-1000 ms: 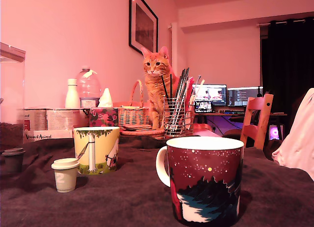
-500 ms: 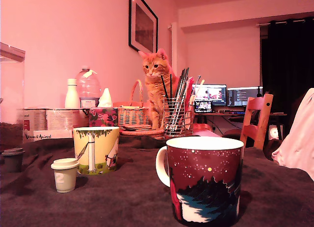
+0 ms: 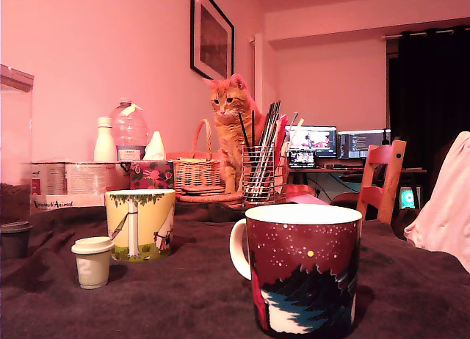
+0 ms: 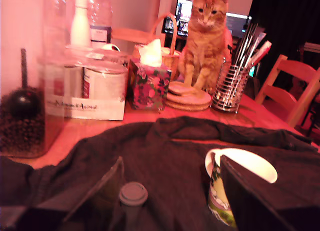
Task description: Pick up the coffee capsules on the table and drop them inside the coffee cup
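My claw (image 4: 170,201) stands part open and holds nothing; in the wrist view its two dark fingers (image 4: 250,201) frame the small dark grey-brown plastic capsule with the flat rimmed top (image 4: 133,193), which sits between them, nearer one finger than the other, upright on the dark brown blanket (image 4: 165,156) covering the table. The pale yellow illustrated mug (image 4: 235,186) stands just beside the other finger, partly hidden by it.

The risk I judge from here: closing off-centre could tip or push the capsule across the soft blanket instead of seating it, and the finger by the mug could knock its rim. The orange cat (image 4: 205,36) sitting beyond the claw by the wire pen holder (image 4: 231,88) could also step in.

The exterior view does not show the claw at all, but it gives me what the wrist view lacks: the small cream capsule embossed with "2" (image 3: 92,262) beside the yellow mug (image 3: 139,223), and a large dark red mug with a night scene (image 3: 301,269). There the dark capsule (image 3: 15,238) sits at the exterior view's left edge.
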Action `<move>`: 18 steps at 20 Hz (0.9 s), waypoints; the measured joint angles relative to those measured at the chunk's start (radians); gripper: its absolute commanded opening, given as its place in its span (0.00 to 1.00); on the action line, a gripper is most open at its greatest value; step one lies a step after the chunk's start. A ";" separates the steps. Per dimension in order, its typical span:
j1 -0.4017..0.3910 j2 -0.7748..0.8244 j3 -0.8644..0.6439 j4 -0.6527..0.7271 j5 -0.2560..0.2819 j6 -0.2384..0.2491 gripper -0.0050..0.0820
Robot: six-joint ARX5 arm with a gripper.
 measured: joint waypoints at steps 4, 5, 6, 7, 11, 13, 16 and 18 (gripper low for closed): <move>0.000 0.114 -0.003 0.036 0.000 0.000 0.70; 0.000 0.145 -0.003 0.045 0.000 0.000 0.70; 0.000 0.177 -0.003 0.059 0.000 0.000 0.70; 0.000 0.206 -0.003 0.074 0.000 0.000 0.70; 0.000 0.317 -0.005 0.142 0.000 0.000 0.70; 0.000 0.386 -0.005 0.181 0.001 0.005 0.70; 0.000 0.488 -0.005 0.248 0.000 0.020 0.70; 0.000 0.563 -0.005 0.297 0.000 0.027 0.70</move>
